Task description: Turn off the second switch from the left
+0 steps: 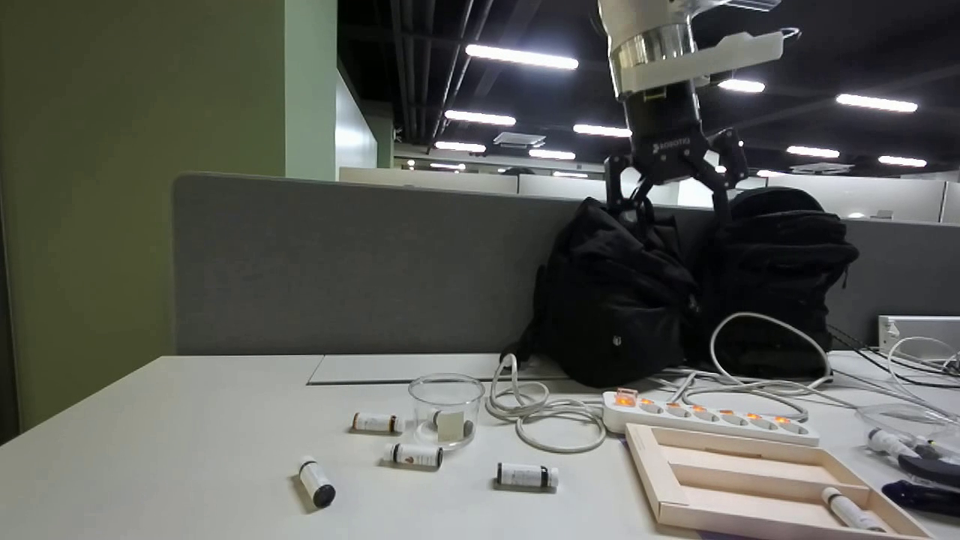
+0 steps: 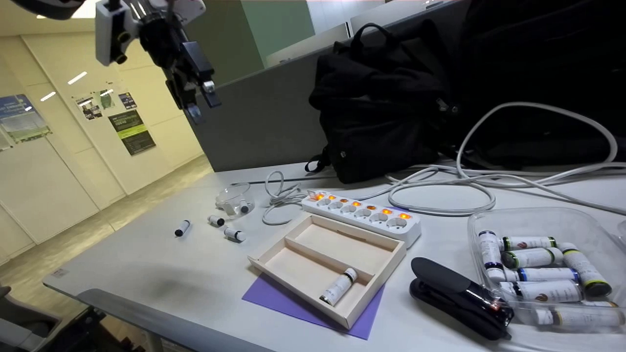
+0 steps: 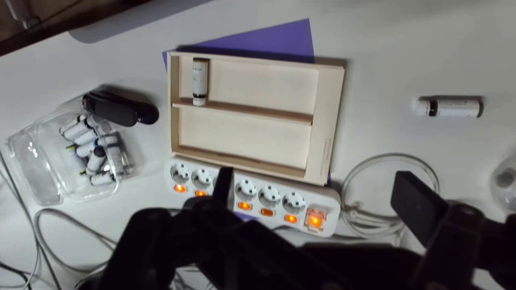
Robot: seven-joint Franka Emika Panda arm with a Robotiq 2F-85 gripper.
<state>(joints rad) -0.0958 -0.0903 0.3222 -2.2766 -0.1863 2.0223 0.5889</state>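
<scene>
A white power strip (image 1: 709, 420) lies on the desk, also seen in an exterior view (image 2: 362, 215) and the wrist view (image 3: 278, 179). It has a row of sockets with small orange switches and a larger main switch (image 3: 315, 220) at one end, glowing. Beside the main switch, a small switch (image 2: 331, 197) is lit and the following one (image 2: 344, 200) is dim. Another small switch (image 2: 371, 208) also looks dim; a finger hides it in the wrist view. My gripper (image 1: 669, 204) is open, holds nothing, and is well above the desk, also seen in an exterior view (image 2: 204, 106).
A wooden tray (image 3: 328, 121) with one vial adjoins the strip, over a purple sheet (image 2: 274, 296). A stapler (image 2: 459, 298) and a clear box (image 2: 533, 215) of vials stand beyond. Cables (image 1: 559, 431), a clear cup (image 1: 448, 386), loose vials and backpacks (image 1: 622, 300) surround it.
</scene>
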